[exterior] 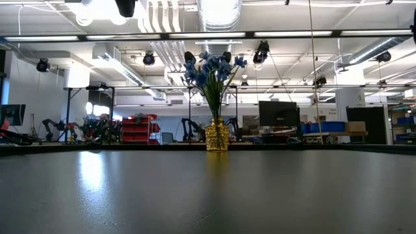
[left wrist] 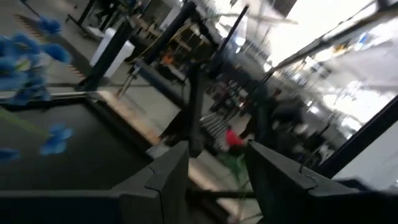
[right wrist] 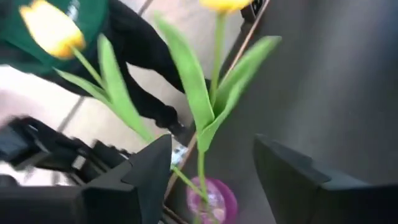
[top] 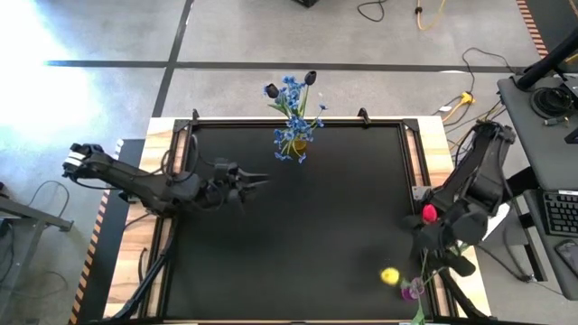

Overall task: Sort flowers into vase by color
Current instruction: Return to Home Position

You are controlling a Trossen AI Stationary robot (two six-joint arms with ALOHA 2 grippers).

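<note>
Tulips fill the purple vase (top: 413, 289) near the desk's (top: 316, 226) right edge: a yellow tulip (top: 389, 275) leans inward and a red tulip (top: 430, 214) stands farther back. The blue sprigs (top: 291, 95) and near-black tulips (top: 310, 78) sit together in the gold vase (exterior: 217, 135) at the middle of the far edge. No loose flower shows on the desk, so the sorting looks finished, and the step in hand is likely the retreat to rest.

The right end effector (right wrist: 211, 146) hovers just above the purple vase. Its fingers are spread wide and pinch nothing, with a stem and leaves rising between them. The left end effector (left wrist: 217, 149), also spread and empty, reaches over the desk's left half, well apart from both vases.

Next, the right arm needs to lift clear without snagging those leaves.
</note>
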